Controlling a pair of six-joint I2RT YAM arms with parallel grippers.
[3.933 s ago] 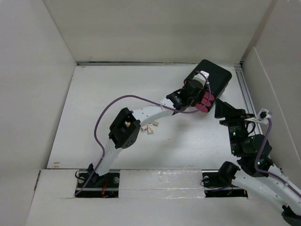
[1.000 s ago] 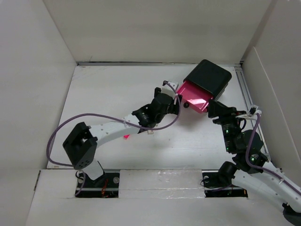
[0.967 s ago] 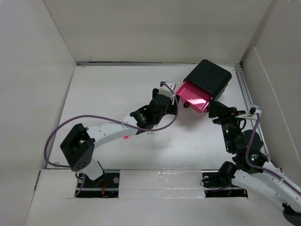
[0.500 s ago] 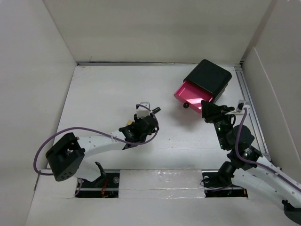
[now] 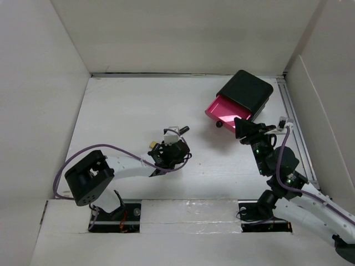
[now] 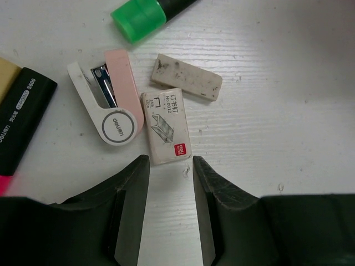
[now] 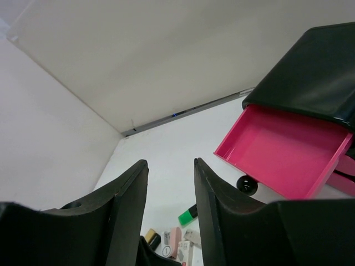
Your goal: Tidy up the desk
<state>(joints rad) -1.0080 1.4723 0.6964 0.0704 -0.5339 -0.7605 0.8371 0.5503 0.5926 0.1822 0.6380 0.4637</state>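
Note:
The desk (image 5: 122, 111) is a wide white tabletop. My left gripper (image 5: 169, 149) hovers low over its near middle. In the left wrist view this gripper (image 6: 169, 163) is open with bare desk (image 6: 277, 83) between its fingers. Just ahead of the tips lies a white staple box (image 6: 166, 127). Around it lie a grey eraser (image 6: 186, 85), a pink-and-white stapler (image 6: 108, 105), a green highlighter (image 6: 150, 14) and a black marker (image 6: 19, 116). My right gripper (image 5: 247, 130) is raised beside the pink drawer (image 5: 227, 111). In the right wrist view it (image 7: 169, 166) is open and holds nothing.
The black drawer box (image 5: 247, 91) stands at the back right, its pink drawer (image 7: 288, 149) pulled out and showing a bare inside. A small black knob sits on the front of the drawer. White wall panels (image 5: 50, 83) enclose the desk.
My left gripper has pulled back from the pink drawer to the near middle of the desk, over the small items. The right gripper has shifted a little to the left.

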